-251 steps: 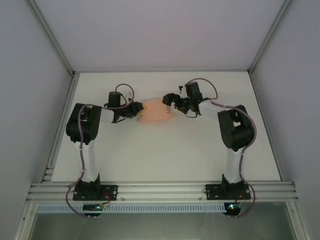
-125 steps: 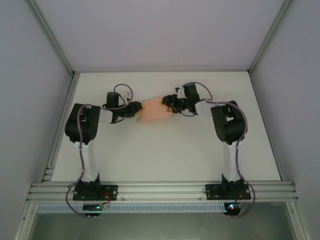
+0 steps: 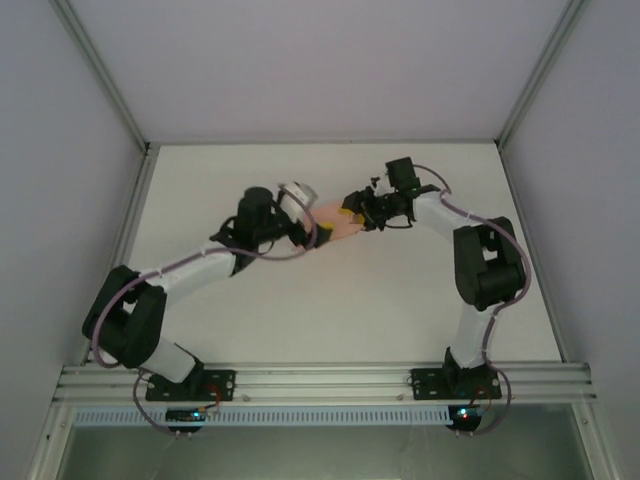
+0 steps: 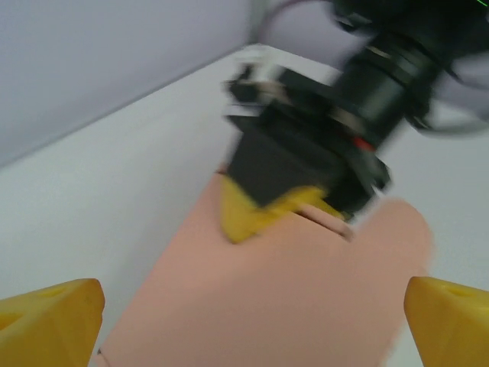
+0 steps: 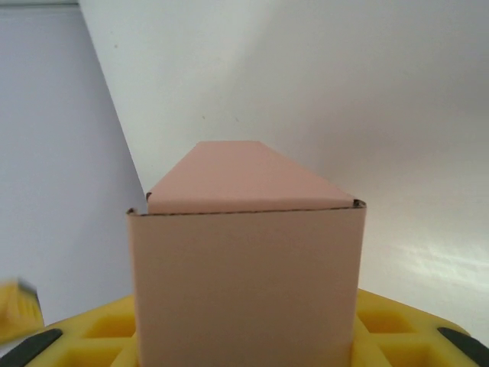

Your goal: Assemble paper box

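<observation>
Left fingers (image 4: 50,321) are standing apart, having just let go, while right fingers (image 5: 397,329) are clamping the paper box (image 5: 244,283) between them, taking it over for folding

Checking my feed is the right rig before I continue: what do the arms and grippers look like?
Both the left arm and right arm have white links between bulky black joint housings, with thin purplish cables looping alongside. The left gripper and right gripper have black bodies and blocky yellow fingers.
</observation>
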Robot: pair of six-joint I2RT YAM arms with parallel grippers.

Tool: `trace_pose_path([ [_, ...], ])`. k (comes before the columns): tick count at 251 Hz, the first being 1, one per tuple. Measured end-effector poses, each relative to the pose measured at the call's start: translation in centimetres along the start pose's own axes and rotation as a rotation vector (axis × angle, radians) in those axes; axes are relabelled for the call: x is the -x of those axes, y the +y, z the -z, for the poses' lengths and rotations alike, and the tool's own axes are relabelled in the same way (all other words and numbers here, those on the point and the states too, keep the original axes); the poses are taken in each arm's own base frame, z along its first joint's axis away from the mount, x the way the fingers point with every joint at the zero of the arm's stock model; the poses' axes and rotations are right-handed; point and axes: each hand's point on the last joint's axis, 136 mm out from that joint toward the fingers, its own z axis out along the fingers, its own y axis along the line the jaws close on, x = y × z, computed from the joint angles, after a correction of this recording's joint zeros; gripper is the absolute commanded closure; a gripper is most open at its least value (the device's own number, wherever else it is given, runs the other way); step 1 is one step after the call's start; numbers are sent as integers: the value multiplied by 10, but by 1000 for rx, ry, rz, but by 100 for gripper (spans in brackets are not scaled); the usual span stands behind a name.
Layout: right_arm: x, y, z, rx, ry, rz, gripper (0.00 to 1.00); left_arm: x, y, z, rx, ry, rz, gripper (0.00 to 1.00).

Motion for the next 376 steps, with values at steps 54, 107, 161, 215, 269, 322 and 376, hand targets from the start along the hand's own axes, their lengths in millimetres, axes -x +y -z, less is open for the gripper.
trace_pose_path([
  [54, -16, -4, 29, 24, 29, -212, 66, -30, -36, -7, 1, 118, -383, 0],
  [107, -29, 2, 35, 47, 84, -303, 64, -40, -21, -5, 80, 193, -530, 10],
  [161, -35, 7, 33, 64, 118, -380, 63, -45, -7, -1, 150, 247, -596, 30],
  [215, -34, 17, 39, 89, 106, -385, 53, -45, -2, 0, 182, 266, -634, 52],
  [269, -44, 34, 50, 139, 122, -343, 40, -44, 3, 1, 204, 274, -646, 62],
  [322, -29, 28, 69, 195, 19, -296, 2, -48, -2, 3, 153, 326, -635, 71],
  [376, 26, 16, 131, -4, -332, 32, 1, -40, 1, 21, 1, 419, -542, 66],
])
